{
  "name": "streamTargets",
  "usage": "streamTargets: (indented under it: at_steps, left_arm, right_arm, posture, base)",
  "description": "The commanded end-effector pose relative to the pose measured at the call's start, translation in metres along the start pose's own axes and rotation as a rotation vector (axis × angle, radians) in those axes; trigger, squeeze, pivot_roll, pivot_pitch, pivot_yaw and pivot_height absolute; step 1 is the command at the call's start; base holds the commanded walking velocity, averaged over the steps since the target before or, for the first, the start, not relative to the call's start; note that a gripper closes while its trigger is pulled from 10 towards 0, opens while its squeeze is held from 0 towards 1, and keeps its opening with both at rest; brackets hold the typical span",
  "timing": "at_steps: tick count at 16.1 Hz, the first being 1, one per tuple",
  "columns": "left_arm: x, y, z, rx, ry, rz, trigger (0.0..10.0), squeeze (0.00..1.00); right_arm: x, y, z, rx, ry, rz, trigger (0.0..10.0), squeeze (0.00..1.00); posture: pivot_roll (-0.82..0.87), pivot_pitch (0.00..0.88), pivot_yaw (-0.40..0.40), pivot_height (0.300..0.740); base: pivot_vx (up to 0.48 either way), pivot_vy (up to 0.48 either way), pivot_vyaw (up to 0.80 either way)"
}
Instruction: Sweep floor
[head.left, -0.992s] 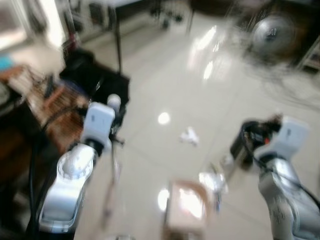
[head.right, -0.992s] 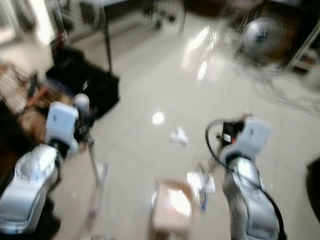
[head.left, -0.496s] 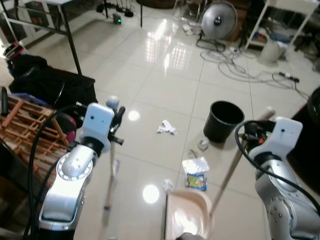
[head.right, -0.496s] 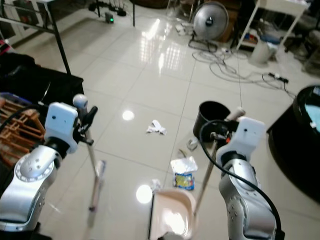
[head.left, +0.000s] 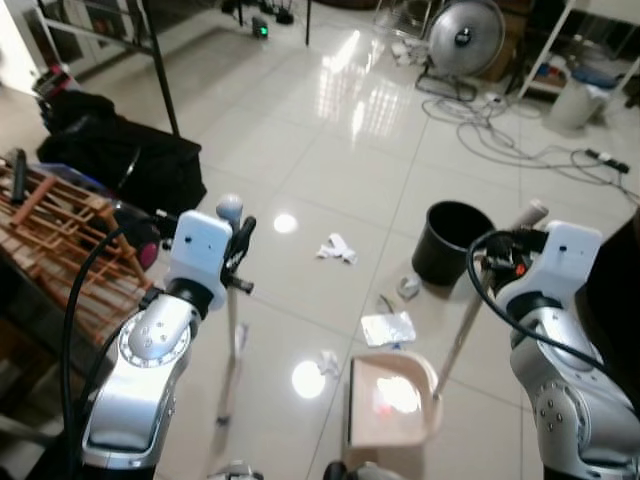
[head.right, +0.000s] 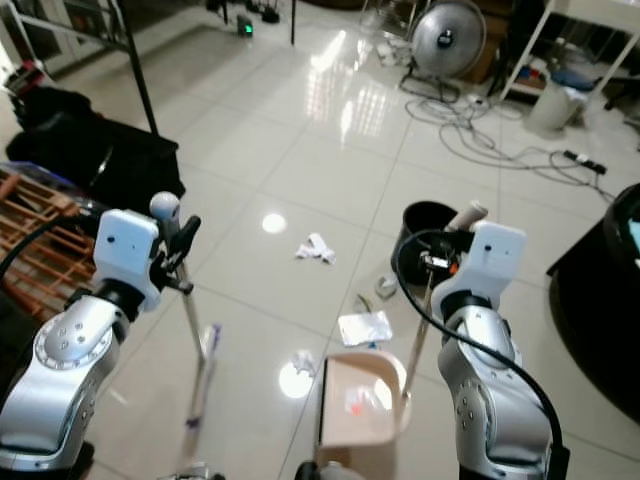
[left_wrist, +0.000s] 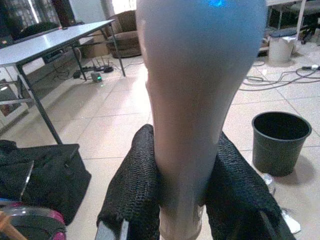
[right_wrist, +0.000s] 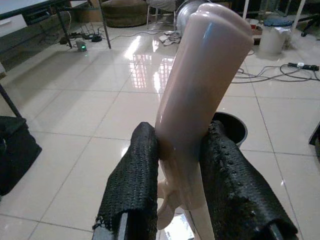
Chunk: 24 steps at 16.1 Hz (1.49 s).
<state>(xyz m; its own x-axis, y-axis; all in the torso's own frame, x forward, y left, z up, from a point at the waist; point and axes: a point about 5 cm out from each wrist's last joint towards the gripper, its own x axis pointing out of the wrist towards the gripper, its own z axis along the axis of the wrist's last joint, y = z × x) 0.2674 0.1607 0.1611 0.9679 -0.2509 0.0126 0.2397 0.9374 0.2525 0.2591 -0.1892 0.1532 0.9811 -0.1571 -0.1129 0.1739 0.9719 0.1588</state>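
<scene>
Left eye view: broom (head.left: 232, 330) upright in left gripper (head.left: 236, 250); dustpan (head.left: 390, 400) just above tiles beside wrapper (head.left: 387, 328), near black bin (head.left: 448, 240).

Left wrist view: fingers (left_wrist: 134, 187) clamped on broom handle.

Right wrist view: right gripper (right_wrist: 182, 175) clamped around dustpan handle (right_wrist: 200, 100).

The left gripper (left_wrist: 186, 192) clamped its black fingers (left_wrist: 134, 182) on a pale broom handle (left_wrist: 192, 100). A black bin (left_wrist: 280, 141) stood behind on tiled floor (left_wrist: 110, 125).
</scene>
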Motion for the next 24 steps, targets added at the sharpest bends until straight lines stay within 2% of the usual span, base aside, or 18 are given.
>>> streamTargets:
  at_steps: [1, 4, 9, 11, 12, 14, 20, 24]
  left_arm:
    - [0.002, 0.003, 0.009, 0.02, -0.042, 0.009, 10.0, 0.0]
    - [0.003, 0.003, 0.012, 0.04, -0.053, 0.007, 10.0, 0.0]
    - [0.004, 0.002, 0.013, 0.062, -0.058, 0.002, 10.0, 0.0]
    - [0.005, 0.002, 0.006, 0.044, 0.0, -0.01, 10.0, 0.0]
    - [0.005, 0.0, 0.005, 0.066, -0.004, -0.035, 10.0, 0.0]
    - [0.005, 0.0, 0.006, 0.048, -0.005, -0.028, 10.0, 0.0]
    - [0.004, 0.004, 0.006, 0.071, -0.005, -0.021, 10.0, 0.0]
    - [0.004, 0.008, 0.008, 0.076, -0.011, -0.014, 10.0, 0.0]
  right_arm:
    - [0.001, 0.001, 0.007, 0.0, -0.04, 0.014, 10.0, 0.0]
    - [0.001, 0.002, 0.006, 0.0, -0.035, 0.013, 10.0, 0.0]
    - [0.003, 0.003, 0.008, 0.0, -0.039, 0.019, 10.0, 0.0]
    - [0.003, 0.004, 0.007, 0.0, -0.037, 0.02, 10.0, 0.0]
    - [0.003, 0.004, 0.007, -0.001, -0.036, 0.021, 10.0, 0.0]
    - [0.003, 0.004, 0.007, 0.004, -0.037, 0.017, 10.0, 0.0]
    - [0.004, 0.005, 0.004, 0.008, -0.032, 0.018, 10.0, 0.0]
    - [0.015, 0.015, -0.004, 0.029, -0.044, 0.05, 10.0, 0.0]
  posture:
    - [0.08, 0.091, -0.092, 0.74]
    - [0.08, 0.09, -0.092, 0.74]
    - [0.08, 0.095, -0.099, 0.74]
    - [0.08, 0.092, -0.097, 0.74]
    - [0.08, 0.092, -0.097, 0.74]
    - [0.08, 0.097, -0.095, 0.74]
    - [0.08, 0.104, -0.09, 0.74]
    - [0.09, 0.124, -0.079, 0.74]
  base:
    - [0.0, 0.0, 0.0]
    - [0.0, 0.0, 0.0]
    - [0.0, -0.47, 0.0]
    - [0.0, 0.0, 0.0]
    - [0.0, 0.0, 0.0]
    - [0.0, 0.48, 0.0]
    - [0.0, 0.0, 0.0]
    - [0.0, 0.0, 0.0]
